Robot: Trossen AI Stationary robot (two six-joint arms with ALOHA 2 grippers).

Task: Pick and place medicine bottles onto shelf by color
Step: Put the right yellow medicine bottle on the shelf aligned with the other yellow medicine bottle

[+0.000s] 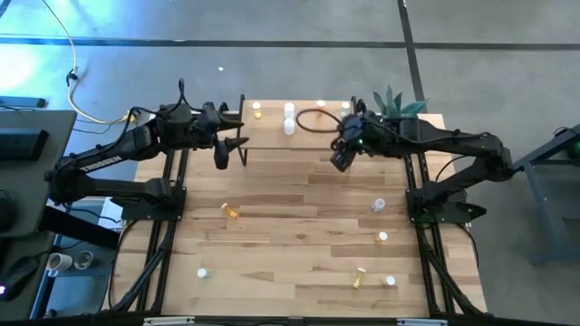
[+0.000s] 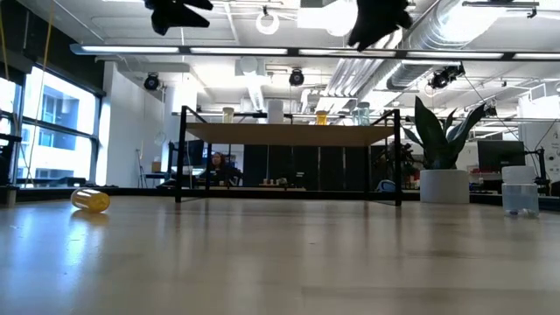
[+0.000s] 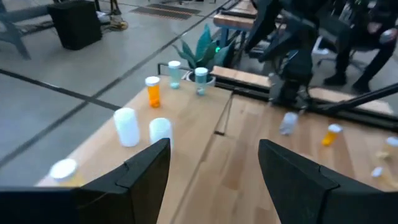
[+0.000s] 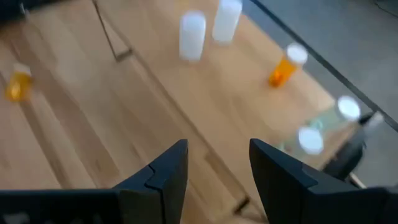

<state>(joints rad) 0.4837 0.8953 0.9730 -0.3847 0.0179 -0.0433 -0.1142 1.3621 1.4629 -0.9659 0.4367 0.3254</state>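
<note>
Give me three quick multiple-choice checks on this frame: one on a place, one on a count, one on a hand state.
1. Where is the plant?
A. far right corner of the table, beside the shelf
B. near left corner
C. on the floor

2. How many white bottles stand side by side on the shelf in the left wrist view?
A. none
B. two
C. five

3. The left hand is:
A. shut on a bottle
B. open, holding nothing
C. out of view

Key: 1 A, the high view shows its leaves at that corner. 2 B, two white bottles stand together. 3 B, no bottle shows between its fingers.
</note>
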